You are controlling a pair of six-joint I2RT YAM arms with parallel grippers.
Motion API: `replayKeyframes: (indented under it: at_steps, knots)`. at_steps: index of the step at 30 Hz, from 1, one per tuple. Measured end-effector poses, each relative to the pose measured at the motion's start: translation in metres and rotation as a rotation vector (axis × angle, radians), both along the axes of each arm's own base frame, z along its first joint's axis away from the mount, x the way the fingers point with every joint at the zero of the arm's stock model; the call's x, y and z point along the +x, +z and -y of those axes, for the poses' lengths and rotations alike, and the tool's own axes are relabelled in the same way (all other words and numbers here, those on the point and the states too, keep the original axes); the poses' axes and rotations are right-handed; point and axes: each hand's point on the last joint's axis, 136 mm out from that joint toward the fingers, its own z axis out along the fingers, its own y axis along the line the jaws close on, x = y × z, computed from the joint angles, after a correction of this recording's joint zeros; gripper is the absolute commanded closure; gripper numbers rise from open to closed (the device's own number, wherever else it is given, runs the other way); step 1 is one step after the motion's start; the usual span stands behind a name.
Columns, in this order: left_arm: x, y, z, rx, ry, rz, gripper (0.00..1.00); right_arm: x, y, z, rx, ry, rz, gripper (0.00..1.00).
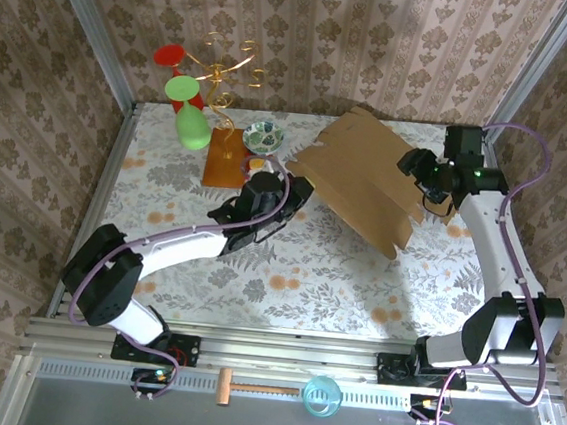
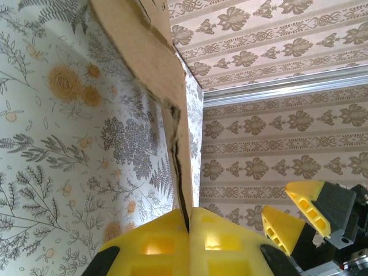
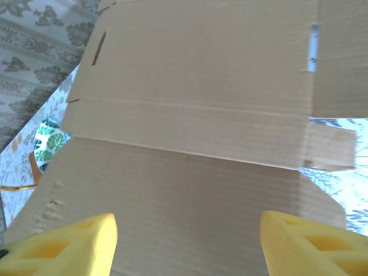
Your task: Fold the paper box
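The paper box [image 1: 367,175], a large brown cardboard sheet with slots and flaps, sits raised at a tilt over the back right part of the floral surface [image 1: 308,270]. Your left gripper [image 1: 283,194] reaches in from the left. In the left wrist view its yellow jaws are pressed together, pinching the box's thin left edge. Your right gripper [image 1: 429,186] sits at the box's right side. In the right wrist view its yellow fingers [image 3: 63,244] are spread wide, with a creased cardboard panel just ahead of them. You cannot tell whether they touch it. A patterned bowl [image 1: 263,136] and an orange-brown board [image 1: 224,157] lie just left of the box.
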Motion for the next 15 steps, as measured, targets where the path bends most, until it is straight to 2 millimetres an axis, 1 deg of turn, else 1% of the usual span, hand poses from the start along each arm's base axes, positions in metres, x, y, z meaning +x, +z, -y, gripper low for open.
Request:
replayKeyframes:
  at_steps: [3,6,9,13,15]
  knots:
    - [0.007,0.009,-0.002,0.015,-0.021,0.003,1.0,-0.001,-0.001,0.006,0.001,-0.03,-0.008,0.31]
    - [0.013,0.024,-0.002,0.008,-0.042,0.018,1.0,-0.003,-0.004,0.007,0.022,-0.059,-0.013,0.29]
    - [0.016,0.037,-0.004,-0.004,-0.06,0.032,1.0,-0.016,-0.015,0.006,0.056,-0.087,-0.034,0.26]
    - [0.018,0.045,-0.009,-0.01,-0.076,0.033,1.0,-0.044,-0.039,-0.004,0.176,-0.137,-0.077,0.24]
    - [0.02,0.05,-0.009,-0.015,-0.083,0.038,1.0,-0.058,-0.044,-0.009,0.222,-0.164,-0.084,0.24]
